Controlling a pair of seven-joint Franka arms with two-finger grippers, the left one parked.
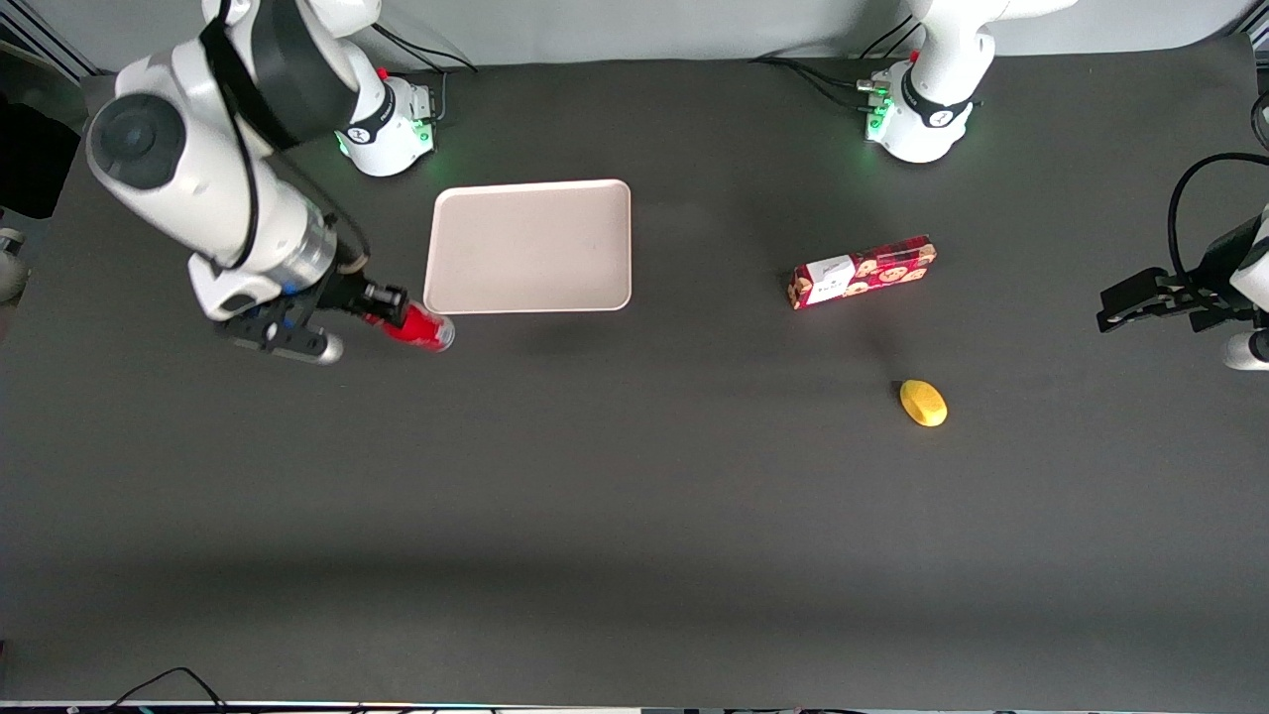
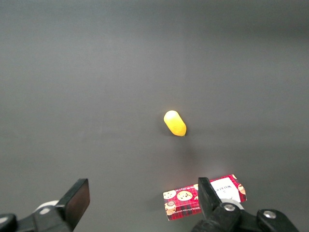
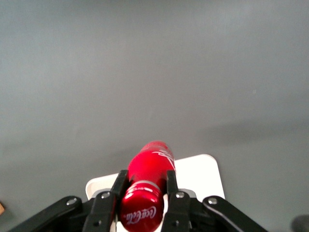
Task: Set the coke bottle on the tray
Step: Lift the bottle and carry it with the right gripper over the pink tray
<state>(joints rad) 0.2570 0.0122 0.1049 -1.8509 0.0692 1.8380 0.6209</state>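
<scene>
Two fingers [image 3: 172, 191] of the gripper [image 1: 392, 309] clamp the coke bottle [image 1: 421, 328] near its cap, holding it tilted at the left of the front frame, just by the tray's [image 1: 530, 246] lower-left corner. The arm reaches down from the upper left.

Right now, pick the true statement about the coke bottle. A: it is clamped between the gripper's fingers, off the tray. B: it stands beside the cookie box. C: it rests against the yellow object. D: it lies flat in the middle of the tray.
A: the gripper has its fingers closed on the coke bottle, held near a corner of the tray, not on it.
</scene>
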